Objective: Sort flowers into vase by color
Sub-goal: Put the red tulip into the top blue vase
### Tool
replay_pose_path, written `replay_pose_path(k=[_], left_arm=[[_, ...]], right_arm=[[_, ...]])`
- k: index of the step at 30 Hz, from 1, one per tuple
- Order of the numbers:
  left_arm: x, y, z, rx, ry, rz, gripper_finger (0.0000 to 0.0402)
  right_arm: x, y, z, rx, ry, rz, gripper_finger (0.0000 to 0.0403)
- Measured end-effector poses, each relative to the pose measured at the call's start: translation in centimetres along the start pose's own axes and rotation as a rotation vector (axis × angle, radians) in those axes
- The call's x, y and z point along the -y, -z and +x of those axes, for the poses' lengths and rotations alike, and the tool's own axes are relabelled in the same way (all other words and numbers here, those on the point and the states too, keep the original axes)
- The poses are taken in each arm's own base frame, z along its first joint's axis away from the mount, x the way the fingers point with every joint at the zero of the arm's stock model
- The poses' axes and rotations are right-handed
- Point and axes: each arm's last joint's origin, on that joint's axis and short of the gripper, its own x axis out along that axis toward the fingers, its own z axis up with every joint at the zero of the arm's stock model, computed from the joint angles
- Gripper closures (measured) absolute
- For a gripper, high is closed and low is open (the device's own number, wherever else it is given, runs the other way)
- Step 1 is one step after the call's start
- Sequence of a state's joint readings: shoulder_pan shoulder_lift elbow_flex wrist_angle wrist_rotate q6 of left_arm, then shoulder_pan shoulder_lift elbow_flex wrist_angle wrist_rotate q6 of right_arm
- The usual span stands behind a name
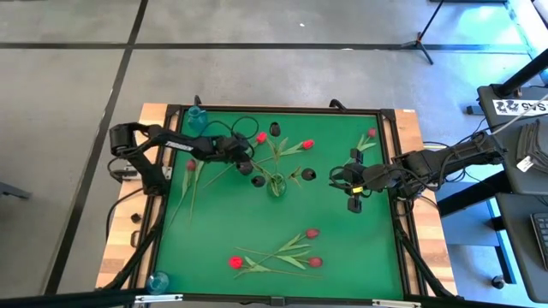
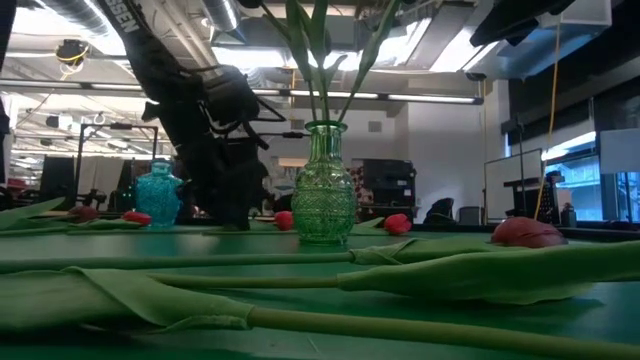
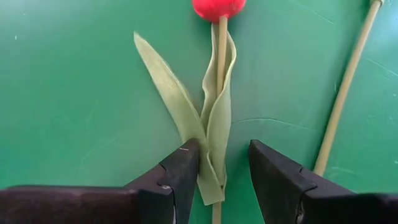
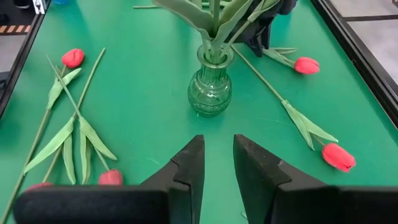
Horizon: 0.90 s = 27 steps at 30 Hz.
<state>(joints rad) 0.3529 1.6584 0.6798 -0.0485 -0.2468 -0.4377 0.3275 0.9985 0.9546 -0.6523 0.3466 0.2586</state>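
Green felt covers your surface wall to wall, framed in black rails on a wooden bench, grey concrete floor all round. You've got the green glass vase dead centre, knobbly pressed pattern, narrow neck, already carrying a few stems that fan up and out, so that neck is what keeps them standing. Far-left corner, a small teal vase, faceted and squat, waiting for its colour; another blue one sits near-left at the edge.

Now your left claw, just left of the centre vase: fingers parted, straddling the stem and soft fabric leaf of a bright red tulip, nothing clamped yet. I'd say you're lined up low on the stem so the head swings free when you lift. A bare stem runs beside it, clear of the fingers.

Your right claw hangs right of the centre vase, holding nothing, fingers narrowly apart, simply facing the vase.

Loose flowers lie flat everywhere: a near cluster of three, one red and two darker, thin wiry stems crossing; one maroon bloom far right; dark ones on the left.
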Motion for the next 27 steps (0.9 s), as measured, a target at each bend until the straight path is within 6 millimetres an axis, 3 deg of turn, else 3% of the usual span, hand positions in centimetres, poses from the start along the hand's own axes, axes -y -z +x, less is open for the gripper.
replay_pose_path(k=[5, 12, 15, 20, 27], left_arm=[[0.4, 0.3, 0.1, 0.024, -0.051, -0.005, 0.0272], [0.2, 0.2, 0.0, 0.067, -0.131, -0.031, 0.0385], [-0.1, -0.2, -1.3, 0.102, -0.144, -0.036, 0.0390], [-0.8, -2.9, -7.2, 0.369, -0.164, -0.075, 0.0397], [-3.8, -5.3, -17.7, 0.873, -0.380, -0.228, 0.0397]], right_arm=[[0.0, 0.0, 0.0, 0.000, 0.000, 0.002, 0.0318], [0.0, -0.1, -0.1, -0.001, -0.008, 0.016, 0.0318], [-0.1, -0.6, -0.7, -0.005, -0.064, 0.046, 0.0318], [-0.1, -1.5, -1.5, 0.015, -0.105, 0.063, 0.0318], [-0.1, -1.7, -1.6, 0.027, -0.087, 0.013, 0.0318]])
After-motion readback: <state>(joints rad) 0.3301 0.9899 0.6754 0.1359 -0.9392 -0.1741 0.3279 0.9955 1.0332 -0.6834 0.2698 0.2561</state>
